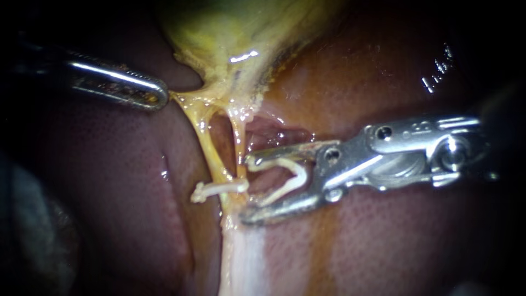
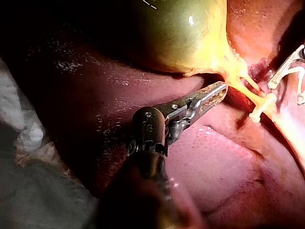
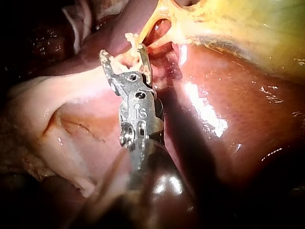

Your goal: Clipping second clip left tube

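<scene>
Carrying a loaded clip [image 1: 300, 171] spread wide in its jaws, the right instrument [image 1: 249, 189] faces the left tube [image 1: 210, 149], which runs crosswise ahead, beyond the nearer right tube [image 1: 239, 140], beside the placed clip [image 1: 219, 188].

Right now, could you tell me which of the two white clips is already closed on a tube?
The flat clip clamped across the tube; the other clip sits spread open inside the right instrument.
</scene>
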`<state>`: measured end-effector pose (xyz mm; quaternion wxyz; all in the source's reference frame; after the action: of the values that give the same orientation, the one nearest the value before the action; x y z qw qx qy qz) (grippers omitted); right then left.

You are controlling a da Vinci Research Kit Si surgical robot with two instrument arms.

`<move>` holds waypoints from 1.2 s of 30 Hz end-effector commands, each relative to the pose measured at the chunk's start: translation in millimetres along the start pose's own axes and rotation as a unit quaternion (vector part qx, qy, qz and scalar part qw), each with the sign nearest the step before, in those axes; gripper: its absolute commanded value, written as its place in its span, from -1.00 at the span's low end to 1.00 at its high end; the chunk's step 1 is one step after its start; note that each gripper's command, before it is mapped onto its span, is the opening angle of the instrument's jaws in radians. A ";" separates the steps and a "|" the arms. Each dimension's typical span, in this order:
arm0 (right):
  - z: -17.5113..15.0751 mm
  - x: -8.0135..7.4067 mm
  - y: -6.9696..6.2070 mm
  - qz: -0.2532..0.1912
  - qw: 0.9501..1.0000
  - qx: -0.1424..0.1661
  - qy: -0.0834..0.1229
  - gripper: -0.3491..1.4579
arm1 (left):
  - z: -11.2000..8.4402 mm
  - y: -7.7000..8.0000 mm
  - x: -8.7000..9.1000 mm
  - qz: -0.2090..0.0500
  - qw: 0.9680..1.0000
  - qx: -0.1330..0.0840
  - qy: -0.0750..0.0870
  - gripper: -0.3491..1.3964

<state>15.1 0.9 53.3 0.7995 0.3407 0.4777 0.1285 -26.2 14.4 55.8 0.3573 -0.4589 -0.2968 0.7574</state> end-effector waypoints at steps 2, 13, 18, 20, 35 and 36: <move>0.4 0.0 0.5 0.009 1.000 0.001 0.003 -0.08 | 0.0 0.0 0.0 0.000 1.000 -0.001 0.000 -1.00; 2.5 -1.8 3.3 0.039 0.999 -0.005 0.008 -0.07 | 0.1 0.2 0.0 0.000 1.000 -0.001 -0.001 -1.00; 3.6 -3.4 4.3 0.047 0.999 -0.007 0.011 -0.07 | 0.2 0.2 0.0 0.000 1.000 -0.002 -0.001 -1.00; 3.7 -3.9 4.7 0.051 0.999 -0.007 0.012 -0.07 | 0.2 0.3 0.0 0.000 1.000 -0.002 -0.001 -1.00; 6.0 -2.7 5.3 0.074 0.996 0.011 0.049 -0.07 | 0.5 0.4 0.0 0.000 1.000 -0.003 -0.001 -1.00; 6.3 -2.5 5.2 0.076 0.996 0.015 0.051 -0.07 | 0.5 0.4 0.0 0.000 1.000 -0.002 -0.001 -1.00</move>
<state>20.0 0.8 60.4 0.7557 0.3827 0.4937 0.1969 -26.8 14.1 55.6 0.3557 -0.4591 -0.2997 0.7569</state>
